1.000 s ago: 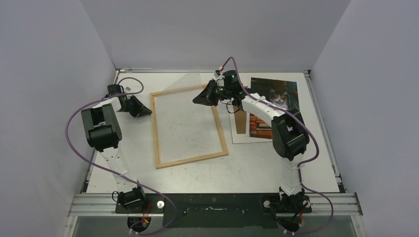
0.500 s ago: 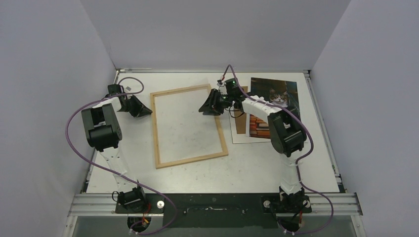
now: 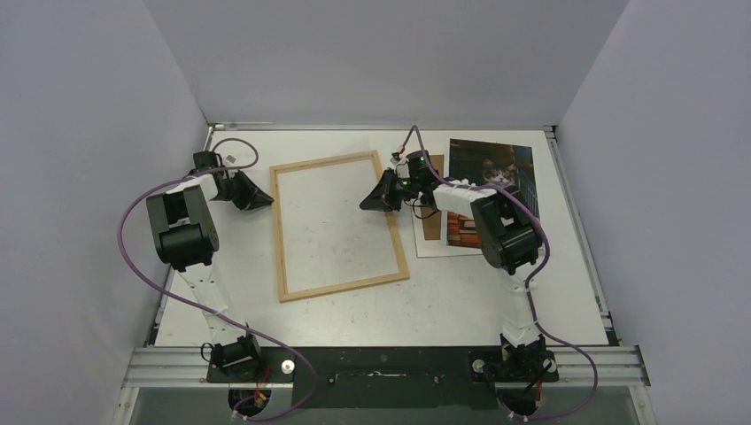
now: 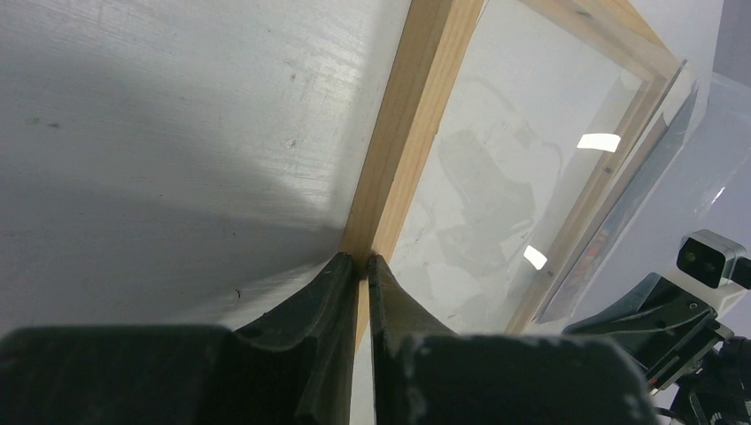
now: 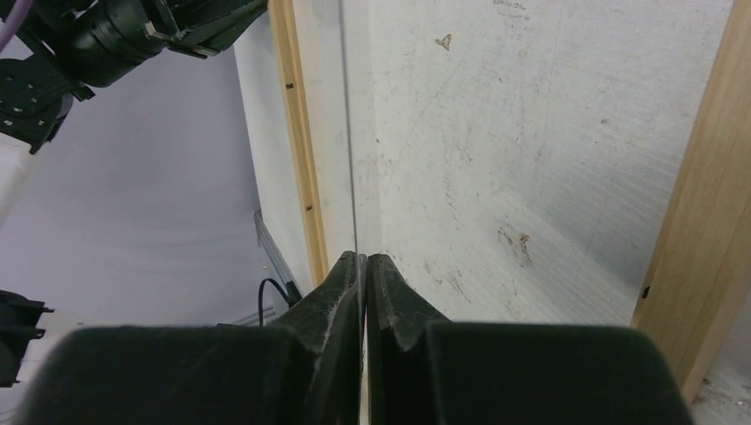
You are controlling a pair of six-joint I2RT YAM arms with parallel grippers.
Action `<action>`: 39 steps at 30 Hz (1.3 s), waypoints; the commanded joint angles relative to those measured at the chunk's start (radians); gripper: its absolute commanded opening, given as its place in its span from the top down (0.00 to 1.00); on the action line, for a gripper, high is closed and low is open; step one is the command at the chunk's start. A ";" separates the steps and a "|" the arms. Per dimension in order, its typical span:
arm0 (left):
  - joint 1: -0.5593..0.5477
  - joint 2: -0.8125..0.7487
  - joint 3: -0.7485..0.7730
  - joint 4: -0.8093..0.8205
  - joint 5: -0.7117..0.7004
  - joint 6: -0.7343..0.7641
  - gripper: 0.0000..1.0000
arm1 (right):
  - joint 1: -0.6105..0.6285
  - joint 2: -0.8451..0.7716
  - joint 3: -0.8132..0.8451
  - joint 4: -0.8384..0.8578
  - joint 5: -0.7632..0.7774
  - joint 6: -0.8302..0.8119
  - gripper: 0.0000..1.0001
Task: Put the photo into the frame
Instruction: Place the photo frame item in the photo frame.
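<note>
The light-wood frame (image 3: 339, 226) lies flat mid-table, bare tabletop showing through it. My left gripper (image 3: 267, 202) is shut, its tips resting on the frame's left rail (image 4: 416, 115); in the left wrist view the gripper (image 4: 359, 258) holds nothing I can see. My right gripper (image 3: 365, 204) is over the frame's upper right part, shut on the edge of a clear pane (image 5: 347, 133) held tilted above the frame; the gripper (image 5: 363, 257) pinches it edge-on. The pane also shows in the left wrist view (image 4: 655, 150). The cat photo (image 3: 491, 168) lies right of the frame, partly under my right arm.
A brown backing board (image 3: 431, 221) lies beneath the photo's left side. Grey enclosure walls stand on three sides. A metal rail (image 3: 381, 363) with both arm bases runs along the near edge. The frame's rails (image 5: 700, 230) flank the right gripper.
My right gripper has moved nearer and lower with the clear pane, bringing it down toward the frame. The left gripper and the frame have stayed put.
</note>
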 commanded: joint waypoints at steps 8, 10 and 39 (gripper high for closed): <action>-0.039 0.021 -0.061 0.063 -0.038 0.050 0.91 | -0.011 0.014 -0.059 0.564 -0.114 0.453 1.00; -0.040 0.017 -0.063 0.042 -0.059 0.054 0.91 | -0.007 0.011 -0.059 0.555 -0.122 0.456 1.00; -0.055 0.048 -0.072 0.033 -0.084 0.080 0.87 | -0.006 0.029 -0.130 0.354 -0.136 0.150 1.00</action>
